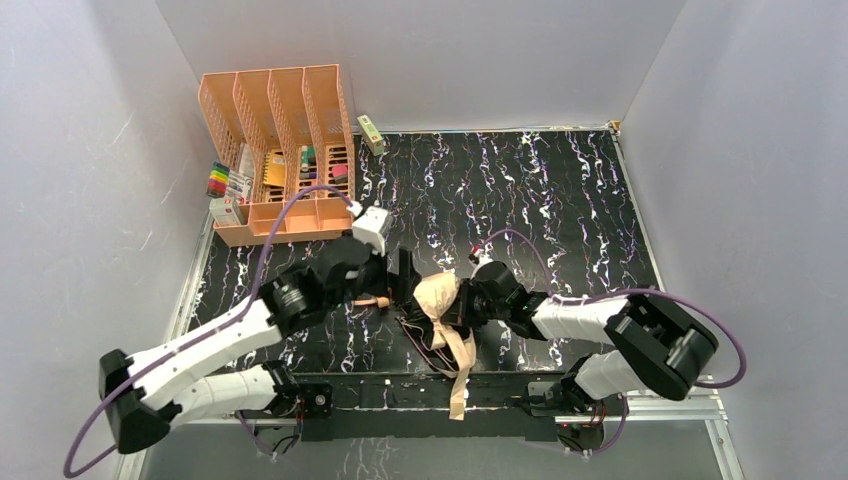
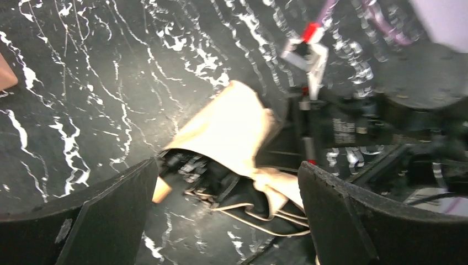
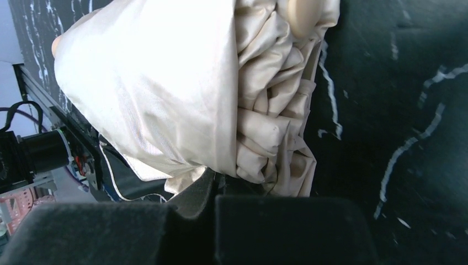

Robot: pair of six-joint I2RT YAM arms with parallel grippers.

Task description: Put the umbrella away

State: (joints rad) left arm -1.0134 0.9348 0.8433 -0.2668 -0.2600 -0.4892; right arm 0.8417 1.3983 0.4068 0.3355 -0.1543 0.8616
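Two dark right fingers (image 3: 287,232) stood pressed together. A fold of the umbrella (image 3: 154,94) ran down into the seam between them, so we judged them closed on its pale peach-tan fabric. From the right wrist camera the bunched cloth filled most of the view just beyond those fingers.

Both left fingers (image 2: 99,215) were spread wide, one on either side of the umbrella in the left wrist view. They stood apart from it and held nothing. Between them we saw the cloth bundle with its dark ribs (image 2: 193,165) showing at the open end.

From above, the umbrella lay half folded on the black, white-veined tabletop (image 1: 560,200). It sat between the two wrists, near the front edge. Its strap (image 1: 461,370) trailed from the bundle toward the arm bases and hung over that edge.

We saw the left arm (image 1: 250,320) reaching in from the umbrella's left and the right arm (image 1: 590,320) from its right. Well apart from the umbrella, toward the far left corner, stood the peach-orange desk organizer (image 1: 275,130). A pack of markers (image 1: 218,180) lay on the side of the organizer away from the umbrella.
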